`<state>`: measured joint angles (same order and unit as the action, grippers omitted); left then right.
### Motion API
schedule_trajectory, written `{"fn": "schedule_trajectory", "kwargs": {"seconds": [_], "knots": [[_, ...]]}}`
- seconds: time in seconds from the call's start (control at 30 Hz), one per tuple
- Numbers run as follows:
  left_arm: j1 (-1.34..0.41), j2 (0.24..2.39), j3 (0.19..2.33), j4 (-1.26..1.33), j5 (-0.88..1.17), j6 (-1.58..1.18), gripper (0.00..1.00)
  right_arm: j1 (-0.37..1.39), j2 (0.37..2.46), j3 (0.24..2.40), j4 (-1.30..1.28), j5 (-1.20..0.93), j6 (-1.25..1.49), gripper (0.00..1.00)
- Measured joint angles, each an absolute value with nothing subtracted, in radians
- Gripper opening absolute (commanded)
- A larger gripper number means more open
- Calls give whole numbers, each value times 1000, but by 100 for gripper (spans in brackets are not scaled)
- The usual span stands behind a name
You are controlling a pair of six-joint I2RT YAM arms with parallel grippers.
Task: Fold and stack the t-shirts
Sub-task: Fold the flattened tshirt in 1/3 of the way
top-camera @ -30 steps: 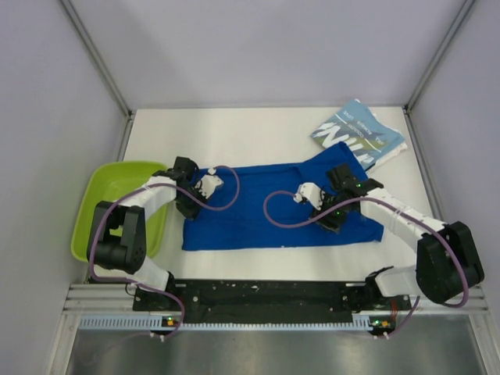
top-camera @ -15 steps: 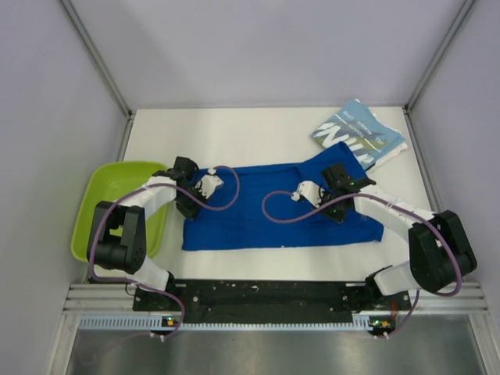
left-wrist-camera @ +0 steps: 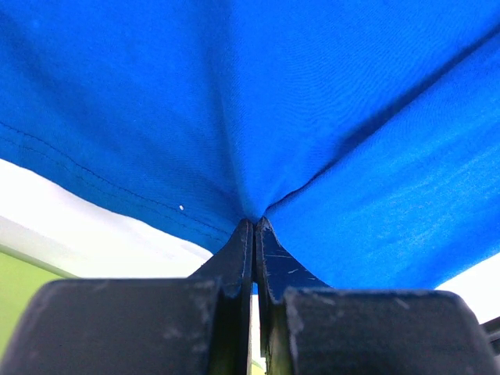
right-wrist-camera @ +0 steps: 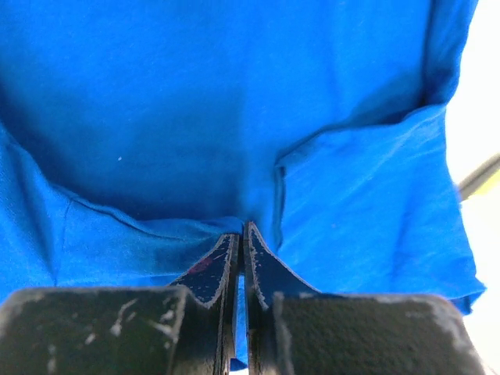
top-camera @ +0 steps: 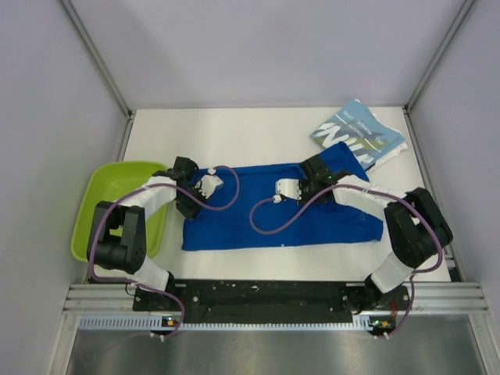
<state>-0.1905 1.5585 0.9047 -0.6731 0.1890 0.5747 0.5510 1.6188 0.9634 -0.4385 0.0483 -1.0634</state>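
- Royal blue t-shirt (top-camera: 266, 223) lies spread on your tabletop (top-camera: 234, 133)
- Your left hand (left-wrist-camera: 254, 223) pinches its far left edge
- Your right hand (right-wrist-camera: 242, 226) pinches cloth near its middle
- Teal t-shirt (top-camera: 359, 133) lies at its far right corner

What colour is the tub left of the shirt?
Lime green tub, clearest from the top camera.

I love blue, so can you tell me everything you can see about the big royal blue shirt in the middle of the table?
The royal blue soft cloth t-shirt lies spread sideways on the white table, with no print showing. A sleeve pokes out at the far right, next to the folded lighter teal-blue shirt. The left gripper and the right gripper are both shut, each pinching a bit of its cloth, which puckers there.
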Motion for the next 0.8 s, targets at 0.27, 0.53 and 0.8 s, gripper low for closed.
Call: {"fn": "schedule_trajectory", "kwargs": {"seconds": [0.27,0.53,0.8], "knots": [[-191,1559,905,-673,184,574,0,588,1633,963,-311,51,-1189,40],[-191,1559,905,-673,173,574,0,607,1634,964,-220,67,-1063,51],[-191,1557,892,-673,158,575,4,523,1434,971,-180,93,-452,37]]}}
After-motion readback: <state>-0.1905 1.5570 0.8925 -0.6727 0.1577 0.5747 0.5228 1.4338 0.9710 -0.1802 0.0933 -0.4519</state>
